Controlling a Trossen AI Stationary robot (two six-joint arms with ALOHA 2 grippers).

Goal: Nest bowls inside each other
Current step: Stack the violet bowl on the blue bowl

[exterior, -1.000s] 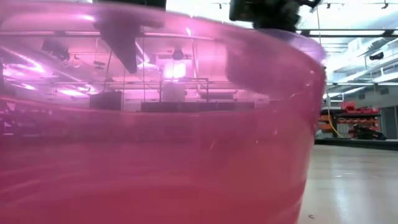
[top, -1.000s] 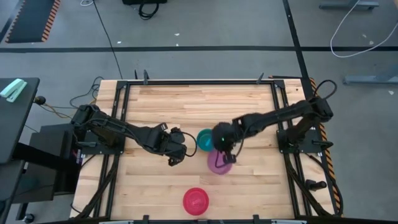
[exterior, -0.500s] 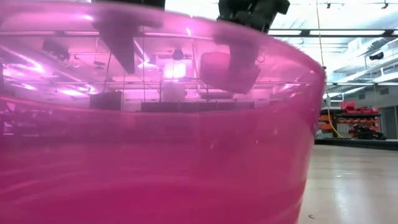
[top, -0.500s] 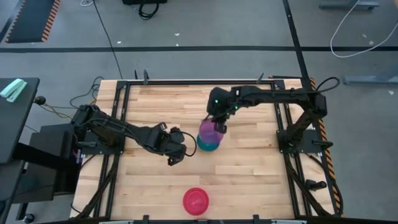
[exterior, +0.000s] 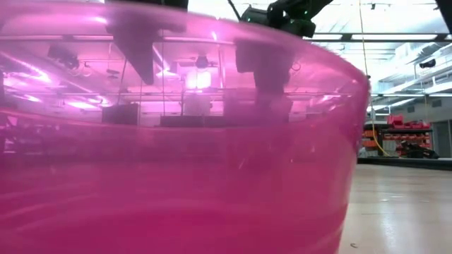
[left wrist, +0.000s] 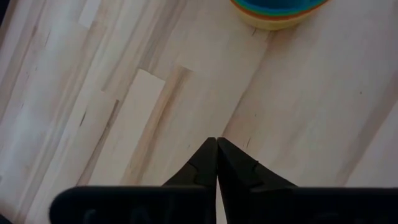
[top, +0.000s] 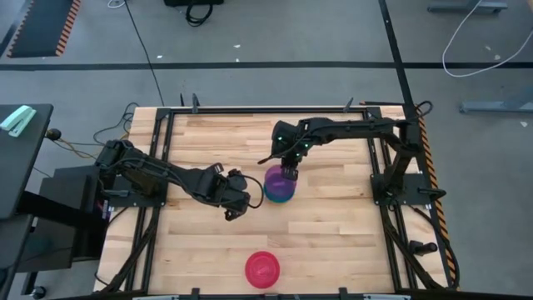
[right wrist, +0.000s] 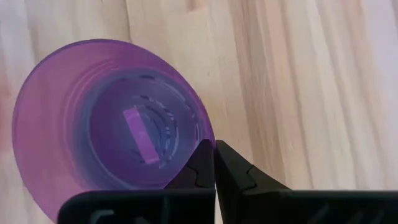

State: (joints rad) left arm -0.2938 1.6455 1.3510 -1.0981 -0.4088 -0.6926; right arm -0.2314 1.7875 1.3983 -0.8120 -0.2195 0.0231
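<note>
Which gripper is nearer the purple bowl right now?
Right. The right gripper is at the purple bowl, fingers pinched on its rim at the far side of the stack. The left gripper is shut, apart from it on the table beside the stack.

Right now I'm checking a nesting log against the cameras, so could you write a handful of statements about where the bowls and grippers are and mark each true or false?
1. The purple bowl sits on top of the bowl stack near the table's middle. True.
2. The right gripper is at the purple bowl's rim, fingers together. True; the right wrist view shows them closed at the rim.
3. The pink-red bowl is nested in the stack. False; it stands alone near the table's front edge.
4. The left gripper is open. False; its fingers are shut, empty, beside the stack.
5. The pink-red bowl fills most of the low view. True.
</note>
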